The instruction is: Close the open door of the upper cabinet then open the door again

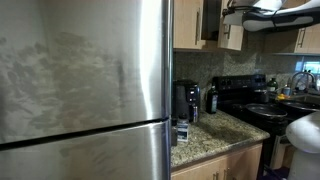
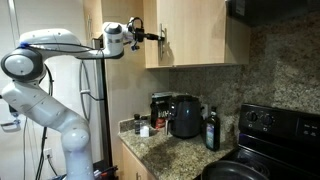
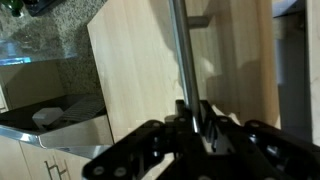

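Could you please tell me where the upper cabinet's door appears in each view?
Exterior view: door, top right, beyond the closed cabinet door next to the refrigerator.
Exterior view: door, top centre, gripper at its left edge.
Wrist view: door fills the centre, gripper on its handle.
Shared landmark: the granite.

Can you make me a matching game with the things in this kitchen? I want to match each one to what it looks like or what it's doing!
Things:
1. door
2. fridge
3. stove
4. tool

Looks or state:
A. black
B. gripping the handle
C. light wood
D. shiny steel

Pairs: 1-C, 2-D, 3-A, 4-B
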Controlling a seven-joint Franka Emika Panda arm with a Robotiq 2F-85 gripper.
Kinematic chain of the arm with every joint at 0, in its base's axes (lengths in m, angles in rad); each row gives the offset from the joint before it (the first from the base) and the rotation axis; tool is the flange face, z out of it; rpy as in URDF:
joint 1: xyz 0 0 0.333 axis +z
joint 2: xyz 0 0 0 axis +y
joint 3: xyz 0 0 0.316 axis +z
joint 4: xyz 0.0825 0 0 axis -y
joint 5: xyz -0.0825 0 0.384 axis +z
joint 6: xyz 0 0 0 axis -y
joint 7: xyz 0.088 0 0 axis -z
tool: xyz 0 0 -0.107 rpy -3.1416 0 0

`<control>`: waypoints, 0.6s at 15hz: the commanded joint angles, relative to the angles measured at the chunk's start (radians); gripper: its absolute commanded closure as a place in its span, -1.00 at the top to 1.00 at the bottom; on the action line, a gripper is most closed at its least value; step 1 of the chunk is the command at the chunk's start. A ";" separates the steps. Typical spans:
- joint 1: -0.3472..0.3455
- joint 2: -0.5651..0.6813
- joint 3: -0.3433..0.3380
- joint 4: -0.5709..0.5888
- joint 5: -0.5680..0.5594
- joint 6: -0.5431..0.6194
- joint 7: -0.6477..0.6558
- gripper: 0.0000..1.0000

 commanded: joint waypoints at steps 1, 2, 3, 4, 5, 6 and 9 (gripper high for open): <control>-0.053 -0.112 -0.015 -0.095 0.039 -0.068 0.021 -0.91; -0.057 -0.161 -0.033 -0.141 0.045 -0.067 0.025 -0.91; -0.058 -0.194 -0.035 -0.167 0.055 -0.075 0.022 -0.91; -0.063 -0.225 -0.041 -0.192 0.062 -0.076 0.021 -0.91; -0.070 -0.261 -0.049 -0.218 0.069 -0.082 0.011 -0.91; -0.076 -0.299 -0.061 -0.244 0.084 -0.075 -0.016 -0.91; -0.100 -0.385 -0.107 -0.315 0.137 -0.023 -0.088 -0.91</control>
